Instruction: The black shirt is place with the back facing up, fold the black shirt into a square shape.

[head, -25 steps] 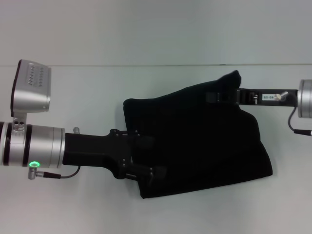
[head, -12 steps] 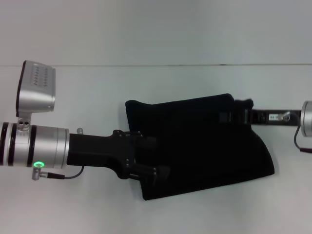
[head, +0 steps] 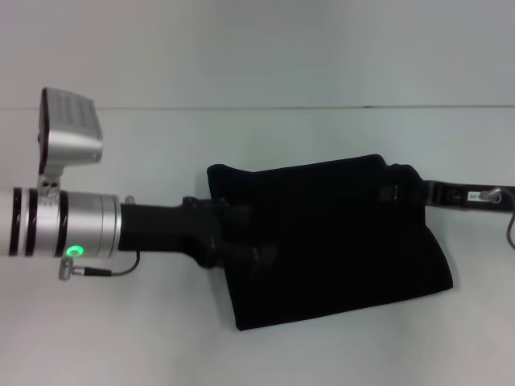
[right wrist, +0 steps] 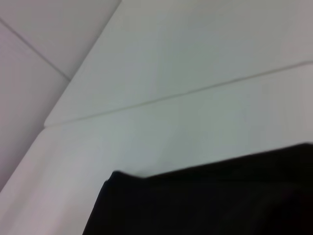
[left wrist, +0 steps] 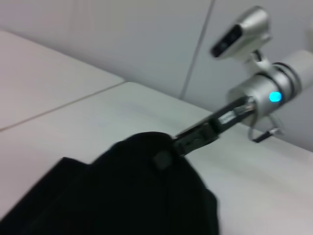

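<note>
Right gripper (head: 400,191) has lowered raised black shirt (head: 338,241) corner flat; grip unclear. Left gripper (head: 241,241) grip unclear. Final fold; next, release.

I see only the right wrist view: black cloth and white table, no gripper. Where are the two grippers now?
Observer: The head view shows the right gripper at the far right corner of the black shirt.
Operator: And the left gripper?
Observer: The left gripper is at the shirt's left edge.
Operator: Is the shirt flat?
Observer: It lies folded on the table, in a rough four-sided shape, wider on the right.
</note>
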